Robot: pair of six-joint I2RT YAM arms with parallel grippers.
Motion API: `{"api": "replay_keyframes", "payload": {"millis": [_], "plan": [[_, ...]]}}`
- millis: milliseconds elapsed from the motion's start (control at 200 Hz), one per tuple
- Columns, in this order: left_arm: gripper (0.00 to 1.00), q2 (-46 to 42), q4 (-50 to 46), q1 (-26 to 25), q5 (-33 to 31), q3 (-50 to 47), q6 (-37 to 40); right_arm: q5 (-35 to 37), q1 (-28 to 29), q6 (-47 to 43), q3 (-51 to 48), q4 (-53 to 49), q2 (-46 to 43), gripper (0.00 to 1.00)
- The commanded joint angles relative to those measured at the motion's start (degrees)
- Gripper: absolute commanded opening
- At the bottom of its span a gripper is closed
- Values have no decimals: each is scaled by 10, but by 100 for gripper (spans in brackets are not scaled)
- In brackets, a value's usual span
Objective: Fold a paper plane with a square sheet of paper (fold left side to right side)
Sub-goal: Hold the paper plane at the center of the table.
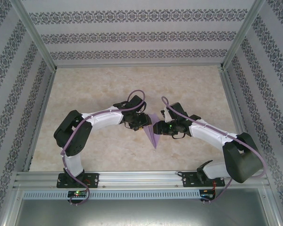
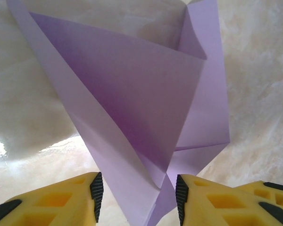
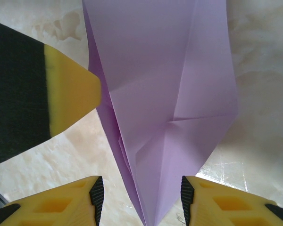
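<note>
Lilac paper plane (image 2: 132, 108) is straddled by the left gripper (image 2: 137, 200) and right gripper (image 3: 141, 200), jaws parted, nothing clenched.

The paper plane (image 2: 132, 94) is matte paper, the table (image 2: 28, 155) glossy.

- Bench (image 1: 108, 84): pale beige, marbled top, glossy in patches.
- Plane (image 1: 153, 133): lilac folded paper near the middle, sharp tip towards the near edge; can't tell whether it lies flat.
</note>
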Motion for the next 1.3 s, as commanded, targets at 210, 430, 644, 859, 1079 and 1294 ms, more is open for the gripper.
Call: {"api": "replay_keyframes", "payload": {"millis": [210,430,644,859,1079,1294], "plan": [[35,-6,-25,-1,-17,-6,14,8,6,-7,19,-5,3,49],[26,-31,-33,-1,-28,-24,15,6,15,-3,25,-1,8,49],[25,-57,-30,-1,-37,-44,8,21,51,7,34,3,27,49],[25,-61,-28,-1,-35,-50,8,58,78,8,43,-14,58,50],[25,-61,-22,-1,-32,-57,6,91,97,-3,59,-44,83,49],[25,-64,-21,-1,-34,-60,5,95,108,-1,70,-43,110,45]]}}
